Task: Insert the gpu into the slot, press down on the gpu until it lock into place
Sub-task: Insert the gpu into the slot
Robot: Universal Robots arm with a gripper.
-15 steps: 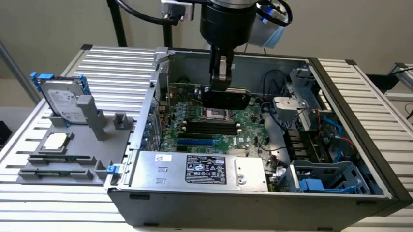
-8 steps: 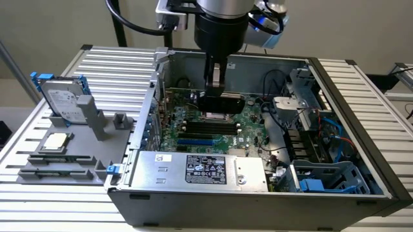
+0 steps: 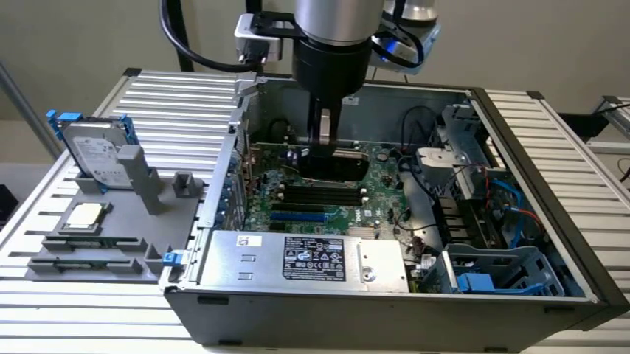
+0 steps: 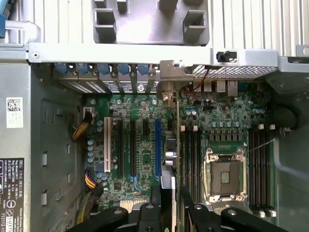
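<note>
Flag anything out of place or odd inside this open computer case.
Nothing looks damaged or spilled. One oddity: the CPU socket lies bare, no chip or cooler on it. The gripper holds the gpu edge-on beside the slot, not seated.

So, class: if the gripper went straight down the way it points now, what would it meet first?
Probably the slot: the gpu held in the gripper hangs edge-on just beside that blue strip, so the card's lower edge would land there or close by. Depth is unclear.
</note>
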